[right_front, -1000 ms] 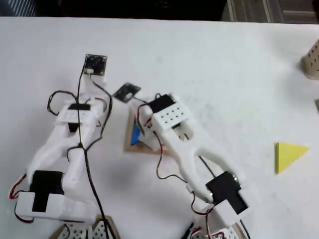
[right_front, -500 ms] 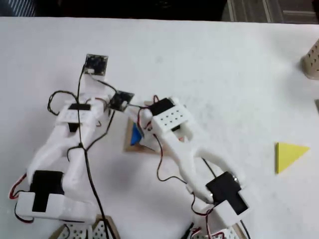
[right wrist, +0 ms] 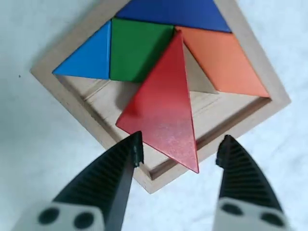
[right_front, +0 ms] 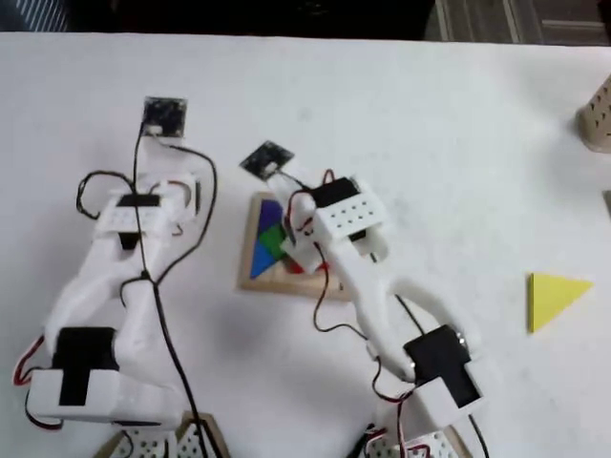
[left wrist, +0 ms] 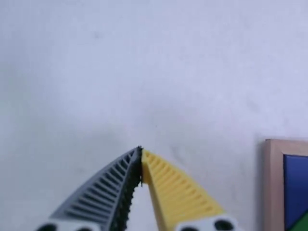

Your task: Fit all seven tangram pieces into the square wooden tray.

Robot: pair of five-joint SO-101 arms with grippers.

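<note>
1. The square wooden tray (right_front: pixel 249 248) sat on the table (right_front: pixel 430 114) between the arms.
2. The red triangle (right wrist: pixel 161 115) lay askew in it, apex toward the middle and wide end crossing the rim.
3. The yellow triangle (right_front: pixel 554 298) lay well apart, on the right arm's side.
4. The right gripper (right wrist: pixel 182 142) hung spread wide, straddling the red triangle's wide end.
5. The left gripper (left wrist: pixel 141 153), closed on nothing, hovered beside the tray.

text: none legible | labels: none | numbers: none | signs: none
</note>
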